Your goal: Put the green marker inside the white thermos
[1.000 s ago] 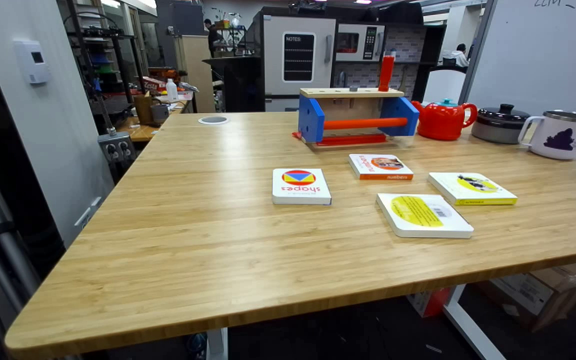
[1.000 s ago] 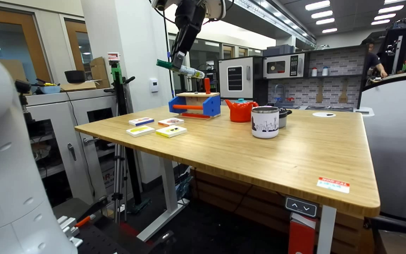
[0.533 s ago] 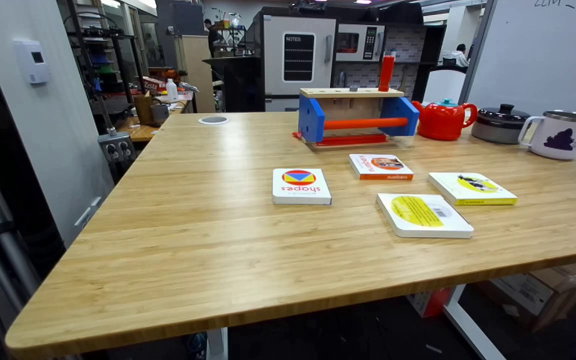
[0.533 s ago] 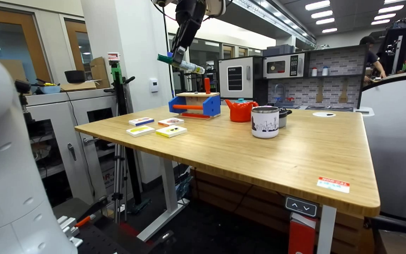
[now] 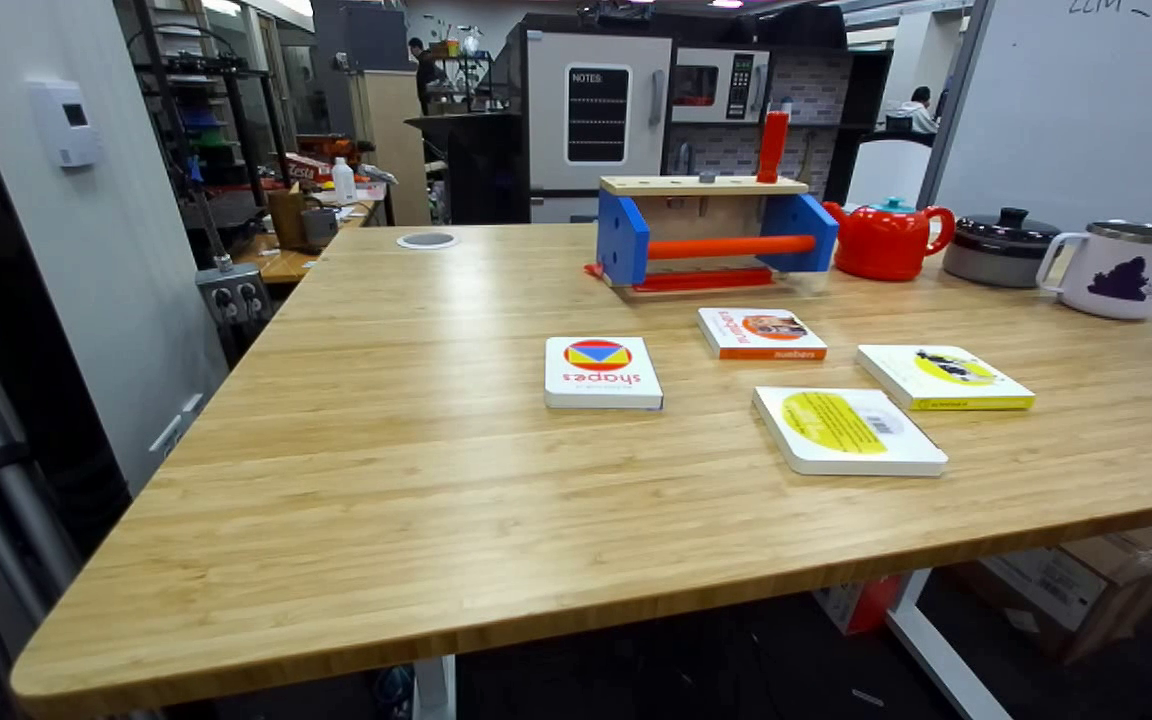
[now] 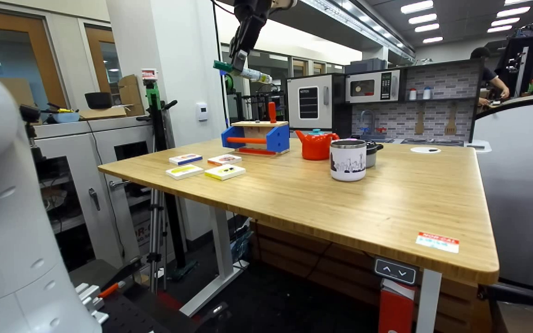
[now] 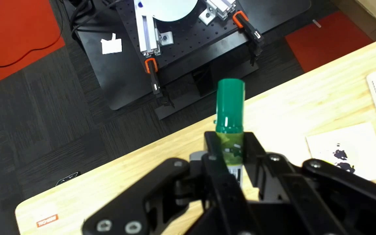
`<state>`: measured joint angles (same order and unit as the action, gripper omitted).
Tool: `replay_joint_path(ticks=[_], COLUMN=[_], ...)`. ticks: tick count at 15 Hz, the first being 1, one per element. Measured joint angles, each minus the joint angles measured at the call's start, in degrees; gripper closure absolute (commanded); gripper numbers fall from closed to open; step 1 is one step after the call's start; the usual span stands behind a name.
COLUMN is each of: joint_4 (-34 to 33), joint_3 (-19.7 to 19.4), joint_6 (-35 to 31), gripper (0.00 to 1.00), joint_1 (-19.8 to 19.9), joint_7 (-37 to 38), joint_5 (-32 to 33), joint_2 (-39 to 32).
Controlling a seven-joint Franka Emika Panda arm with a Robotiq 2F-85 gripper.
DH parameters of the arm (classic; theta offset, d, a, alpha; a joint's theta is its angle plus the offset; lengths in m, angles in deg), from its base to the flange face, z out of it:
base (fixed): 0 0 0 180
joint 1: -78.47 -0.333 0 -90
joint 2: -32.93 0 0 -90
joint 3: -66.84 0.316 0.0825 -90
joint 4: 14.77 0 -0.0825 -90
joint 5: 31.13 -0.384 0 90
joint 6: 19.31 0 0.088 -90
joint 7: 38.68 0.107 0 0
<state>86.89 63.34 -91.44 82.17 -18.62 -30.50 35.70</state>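
The green marker (image 6: 254, 75) has a green cap and a pale labelled body. It also shows in the wrist view (image 7: 230, 104), cap pointing up the picture. My gripper (image 6: 238, 64) is shut around its body near the cap; the jaws also show in the wrist view (image 7: 228, 147). The marker is held high above the table, tilted slightly in an exterior view. The white thermos (image 6: 348, 162) is a squat white mug with a steel-grey rim and a dark print. It stands upright on the table, its side handle visible in an exterior view (image 5: 1054, 262). Its inside is hidden.
A red teapot (image 6: 315, 147) and a grey pot with a black lid (image 5: 1001, 250) stand close to the thermos. A blue-sided toy bench (image 5: 623, 240) with an upright red piece (image 6: 272, 112) stands further back. Several small board books (image 5: 851, 432) lie on the wooden table (image 5: 366, 480).
My gripper, with the marker held in it, has moved a little up in an exterior view. The thermos and the other table objects have not moved.
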Motion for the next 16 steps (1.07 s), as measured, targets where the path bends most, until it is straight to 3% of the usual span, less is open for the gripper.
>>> replay_joint_path(ticks=[8, 11, 16], joint_4=[-8.78, -14.18, -21.89], joint_3=[-1.65, -2.57, -4.0], joint_6=[-0.69, -4.7, -4.83], gripper=[0.94, 0.94, 0.94], joint_1=[0.58, 0.78, 0.92], joint_7=[6.08, 8.83, 12.63], joint_5=[-0.12, -0.81, -1.42], joint_2=[-6.5, -11.47, -20.13])
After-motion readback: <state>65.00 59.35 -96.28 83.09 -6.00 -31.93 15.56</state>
